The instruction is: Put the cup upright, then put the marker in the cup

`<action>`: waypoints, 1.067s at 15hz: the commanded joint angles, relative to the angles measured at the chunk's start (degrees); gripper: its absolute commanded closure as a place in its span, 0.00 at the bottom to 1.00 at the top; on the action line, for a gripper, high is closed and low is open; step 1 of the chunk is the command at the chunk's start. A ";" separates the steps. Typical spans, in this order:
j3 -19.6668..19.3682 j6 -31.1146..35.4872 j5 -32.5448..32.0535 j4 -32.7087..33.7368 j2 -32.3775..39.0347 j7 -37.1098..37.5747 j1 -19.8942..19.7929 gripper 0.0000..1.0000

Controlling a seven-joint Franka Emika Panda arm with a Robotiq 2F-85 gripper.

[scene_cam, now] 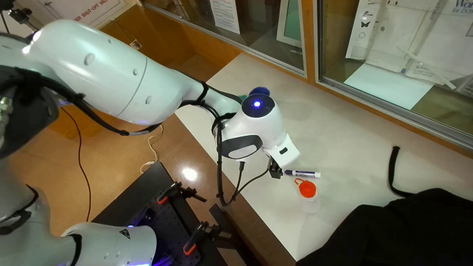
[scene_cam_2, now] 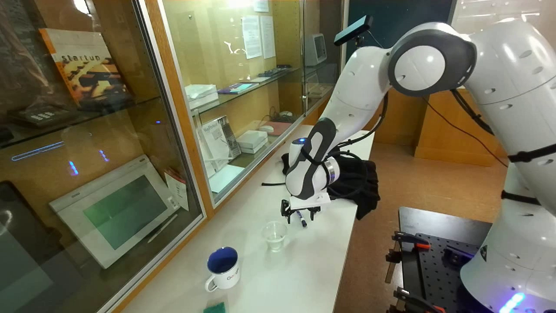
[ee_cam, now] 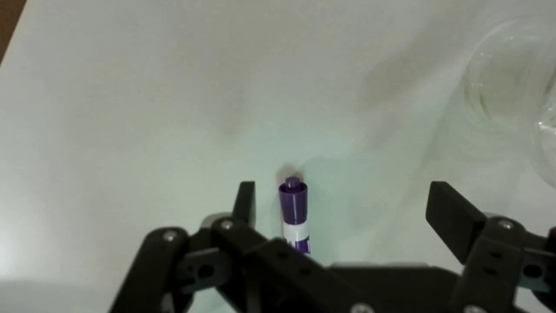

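The cup, a white mug with a deep blue inside (scene_cam_2: 223,271), stands upright with its mouth up; its blue part (scene_cam: 259,90) shows behind the wrist in an exterior view. A clear plastic cup (scene_cam_2: 275,237) stands near the gripper, mouth up; part of it (ee_cam: 499,82) shows at the wrist view's right edge. The marker (scene_cam: 303,173), white with a purple cap (ee_cam: 294,206), lies on the table; it also shows below the gripper (scene_cam_2: 301,218). My gripper (ee_cam: 343,191) is open and empty above it. The marker shows between the fingers, nearer the left one; its lower part is hidden.
A bottle with a red-orange cap (scene_cam: 307,189) is close to the marker. A black cloth with a strap (scene_cam: 421,229) covers one table end. A green object (scene_cam_2: 215,308) lies by the mug. Glass cabinets (scene_cam_2: 208,208) run along one long side of the table.
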 commanded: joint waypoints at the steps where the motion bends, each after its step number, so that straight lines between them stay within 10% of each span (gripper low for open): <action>1: -0.62 0.41 1.06 3.12 3.19 2.33 0.54 0.00; 15: -3.91 -0.23 -0.10 7.58 8.09 4.49 1.70 0.00; 16: -3.81 -0.34 -0.10 7.64 8.16 4.35 1.63 0.24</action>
